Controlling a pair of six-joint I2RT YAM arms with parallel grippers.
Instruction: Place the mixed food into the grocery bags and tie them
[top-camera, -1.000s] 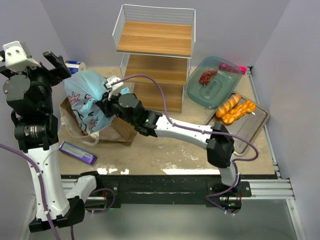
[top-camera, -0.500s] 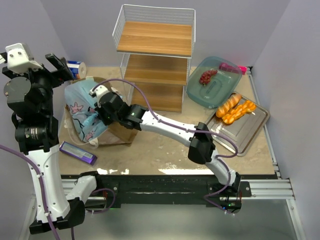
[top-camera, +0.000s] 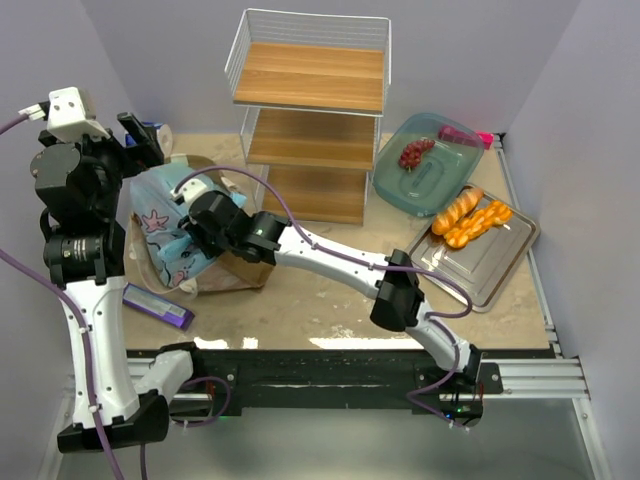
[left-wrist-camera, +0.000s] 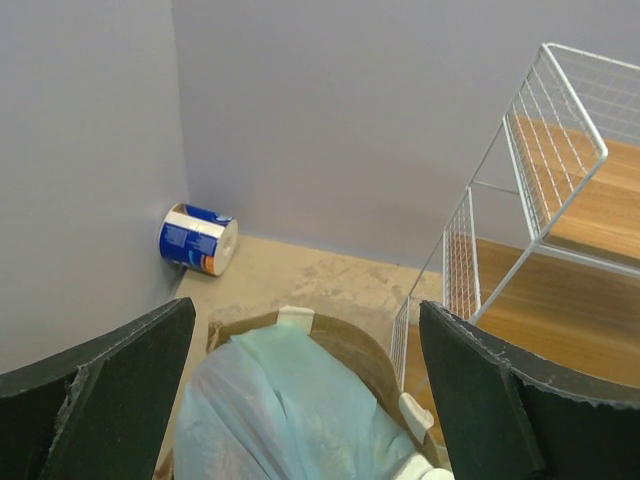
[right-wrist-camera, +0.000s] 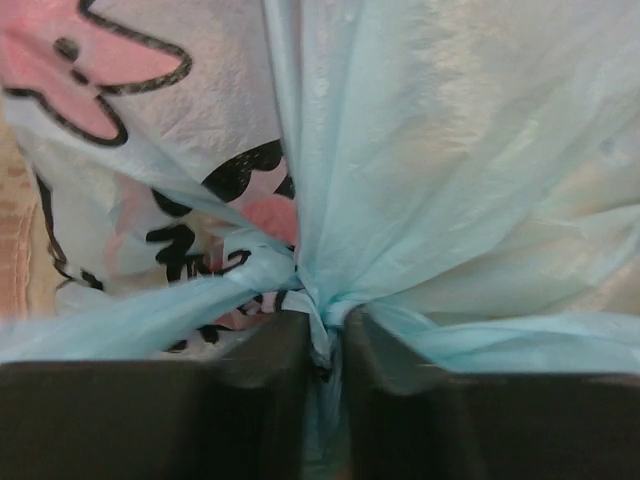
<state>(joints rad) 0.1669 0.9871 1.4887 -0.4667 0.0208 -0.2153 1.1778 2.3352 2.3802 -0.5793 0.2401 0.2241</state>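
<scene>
The light-blue plastic bag (top-camera: 165, 225) with pink printed figures lies at the far left, resting in and over the brown paper bag (top-camera: 245, 268). My right gripper (top-camera: 195, 232) reaches across to it and is starting to open around a twisted strand of the plastic bag (right-wrist-camera: 325, 330) right at its knot. My left gripper (top-camera: 140, 145) is open and empty, held above the bags; its view shows the plastic bag (left-wrist-camera: 290, 410) inside the paper bag's rim (left-wrist-camera: 350, 345). Orange-brown breads (top-camera: 470, 218) lie on a metal tray (top-camera: 500, 262) at the right.
A wire rack with wooden shelves (top-camera: 315, 120) stands at the back centre. A teal see-through dish (top-camera: 430, 180) holds a red item. A purple wrapped bar (top-camera: 155, 306) lies near the left arm. A blue-and-white roll (left-wrist-camera: 197, 240) sits in the far left corner.
My right gripper has moved down along the plastic bag, pulling it flatter. My left gripper has shifted right, toward the bags.
</scene>
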